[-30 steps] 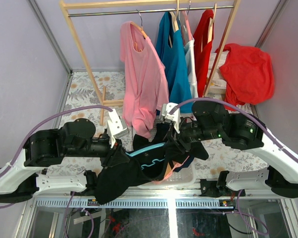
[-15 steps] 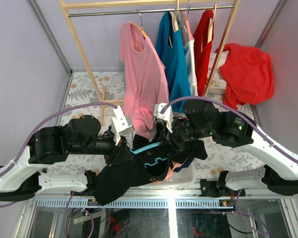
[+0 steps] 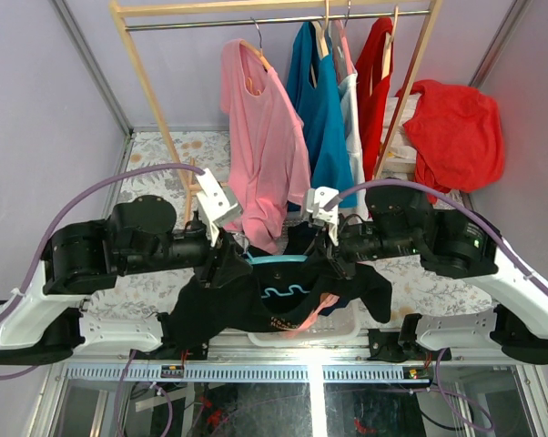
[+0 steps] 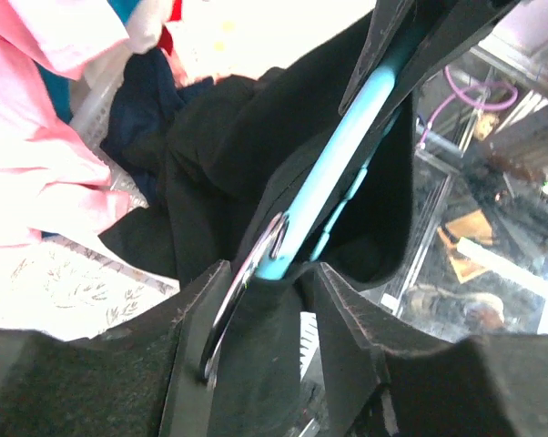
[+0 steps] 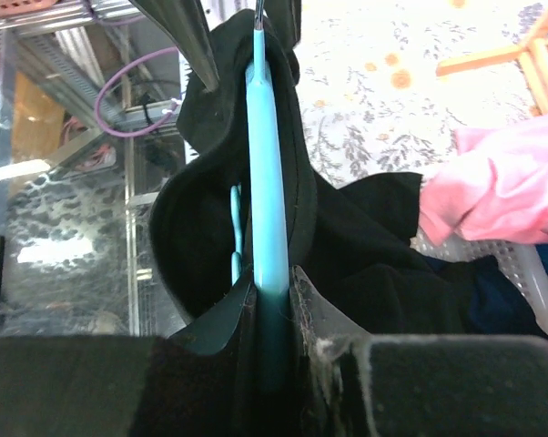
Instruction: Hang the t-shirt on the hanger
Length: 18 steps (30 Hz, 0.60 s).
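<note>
left gripper [image 4: 272, 270]: jaws apart around hanger [image 4: 344, 155] tip, can't tell if gripping
right gripper [image 5: 274, 273]: pinched onto hanger bar
shirt [image 3: 228, 305]: stretched about as wide as 1 second ago

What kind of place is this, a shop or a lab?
Probably a robotics lab cell set up for hanging clothes: a wooden garment rack with shirts on it, plain lilac partition walls, and a floral-covered table.
</note>
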Motion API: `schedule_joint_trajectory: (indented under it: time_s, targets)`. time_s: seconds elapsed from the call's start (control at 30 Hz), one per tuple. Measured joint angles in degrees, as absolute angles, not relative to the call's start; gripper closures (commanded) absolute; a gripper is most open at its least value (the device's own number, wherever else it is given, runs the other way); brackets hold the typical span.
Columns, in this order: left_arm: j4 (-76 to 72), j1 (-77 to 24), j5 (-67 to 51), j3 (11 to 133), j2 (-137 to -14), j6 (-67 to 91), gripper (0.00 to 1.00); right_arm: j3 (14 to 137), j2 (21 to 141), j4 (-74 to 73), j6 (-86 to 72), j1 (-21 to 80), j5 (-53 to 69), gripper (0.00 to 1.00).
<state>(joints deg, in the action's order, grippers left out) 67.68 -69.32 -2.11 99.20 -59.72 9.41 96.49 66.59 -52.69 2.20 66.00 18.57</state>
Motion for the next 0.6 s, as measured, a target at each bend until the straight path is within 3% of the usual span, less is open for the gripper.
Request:
schedule_joint_trajectory:
  time_s: [0.3, 0.6]
  targets:
    - [66.19, -69.34, 6.22, 102.65, -58.87, 10.57, 0.48, 91.18, 59.72, -52.03, -1.19, 65.71, 6.70, 1.00]
    - [65.12, -69.38, 11.81, 103.11, -55.20, 12.12, 0.47, 90.08, 54.83, -52.49, -3.68, 65.45, -2.33, 1.00]
